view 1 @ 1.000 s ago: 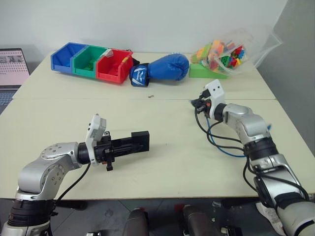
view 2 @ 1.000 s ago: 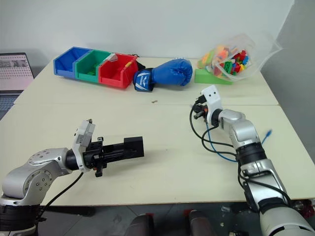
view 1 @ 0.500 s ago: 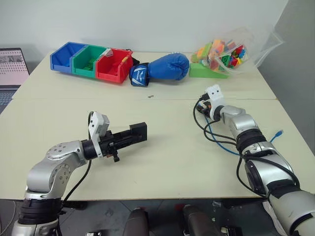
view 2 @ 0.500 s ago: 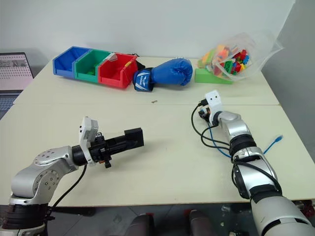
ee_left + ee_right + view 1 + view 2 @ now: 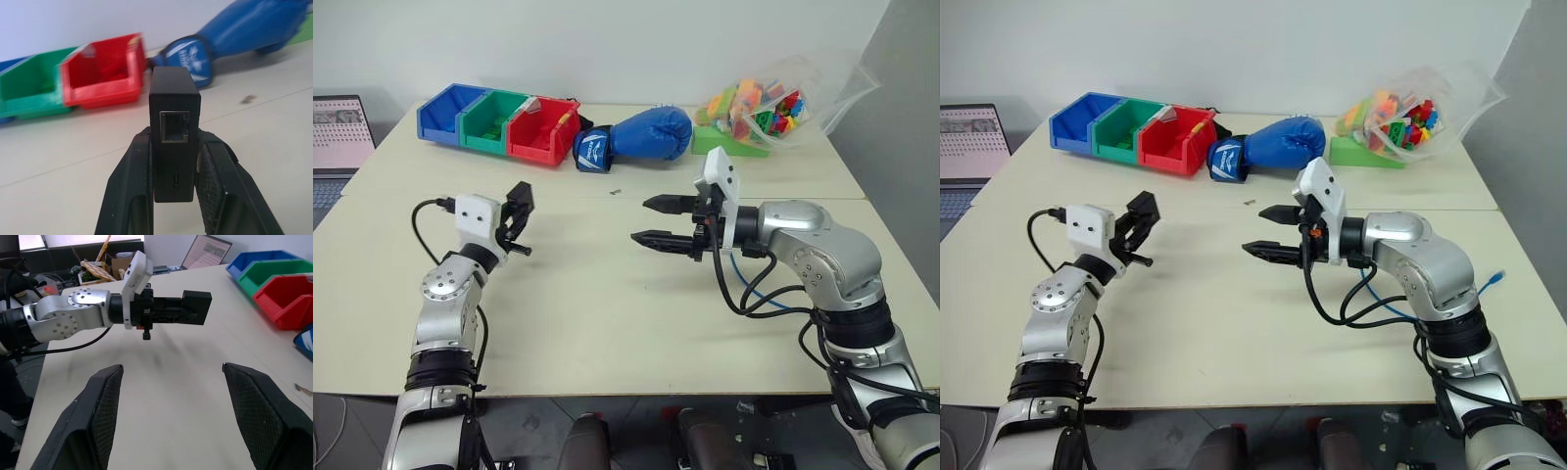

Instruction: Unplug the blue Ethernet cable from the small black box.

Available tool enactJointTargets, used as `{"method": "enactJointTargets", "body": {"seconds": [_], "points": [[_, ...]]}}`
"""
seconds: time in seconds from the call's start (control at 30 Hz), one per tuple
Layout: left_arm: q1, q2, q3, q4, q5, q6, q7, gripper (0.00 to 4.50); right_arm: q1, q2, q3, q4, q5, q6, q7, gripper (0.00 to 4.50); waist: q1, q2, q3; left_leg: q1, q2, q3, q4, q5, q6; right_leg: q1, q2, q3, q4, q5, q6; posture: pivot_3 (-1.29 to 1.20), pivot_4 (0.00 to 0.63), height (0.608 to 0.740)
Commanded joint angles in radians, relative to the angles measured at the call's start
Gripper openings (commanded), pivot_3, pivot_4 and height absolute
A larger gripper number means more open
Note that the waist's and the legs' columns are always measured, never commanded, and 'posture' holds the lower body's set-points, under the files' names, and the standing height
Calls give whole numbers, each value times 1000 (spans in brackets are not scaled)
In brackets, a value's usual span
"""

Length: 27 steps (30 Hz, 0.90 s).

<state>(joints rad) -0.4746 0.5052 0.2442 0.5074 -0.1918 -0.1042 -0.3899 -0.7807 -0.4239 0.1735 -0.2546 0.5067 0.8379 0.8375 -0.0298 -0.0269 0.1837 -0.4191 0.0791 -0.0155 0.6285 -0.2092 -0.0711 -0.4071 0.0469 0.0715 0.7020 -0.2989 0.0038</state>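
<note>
Gripping the small black box (image 5: 174, 133), left tool (image 5: 517, 217) raised; right tool (image 5: 658, 220) wide, empty.

A robotics test room or lab, arranged as a tabletop workstation. Two plain cream tables (image 5: 607, 294) are pushed together edge to edge against a bare white wall (image 5: 607, 39), with a grey partition (image 5: 901, 117) at the right. Sorted test props line the far edge: blue, green and red plastic parts bins (image 5: 499, 122), a blue boxing glove (image 5: 636, 137), and a clear bag of coloured building bricks (image 5: 764, 103) beside a green block (image 5: 724, 142). An open laptop (image 5: 337, 137) sits at the far left. The right wrist view shows shelving cluttered with equipment (image 5: 98, 264) beyond the table
</note>
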Motion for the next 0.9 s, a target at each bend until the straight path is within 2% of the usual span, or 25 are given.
{"method": "enactJointTargets", "body": {"seconds": [0.03,0.1,0.33,0.53,0.73,0.9], "points": [[-38,-25,28,100,-8,-64,24,776,-30,1,15,-47,2,9,-11,3428,1,0,0,0,0,0,0,0,0,0,0,0,0,0,0,0,150,740],[-41,-35,35,141,-28,-59,4,1476,-30,-1,25,-47,-5,9,-15,3428,2,0,0,-1,0,0,0,0,0,0,0,0,0,0,0,0,150,740],[-8,-34,46,138,-75,-24,-71,2792,-26,-12,35,-55,-16,12,-20,3428,0,0,0,-1,0,-1,0,0,0,0,0,-1,0,0,0,0,150,740],[142,-7,52,-102,-104,99,-84,4211,28,-21,37,-101,-13,28,-46,3428,-3,-1,0,-1,0,-1,0,0,0,0,0,-1,0,0,0,0,150,740],[364,80,122,-453,-173,344,-84,4211,163,-42,-18,-161,-4,37,-107,3428,-5,-1,0,0,1,-1,-1,0,0,0,0,0,0,0,0,0,150,740],[457,189,151,-610,-177,466,-122,4211,209,-102,-92,-134,-6,13,-108,3428,-1,-1,0,1,0,-1,-1,0,0,1,-1,0,0,-3,5,0,150,740]]}}
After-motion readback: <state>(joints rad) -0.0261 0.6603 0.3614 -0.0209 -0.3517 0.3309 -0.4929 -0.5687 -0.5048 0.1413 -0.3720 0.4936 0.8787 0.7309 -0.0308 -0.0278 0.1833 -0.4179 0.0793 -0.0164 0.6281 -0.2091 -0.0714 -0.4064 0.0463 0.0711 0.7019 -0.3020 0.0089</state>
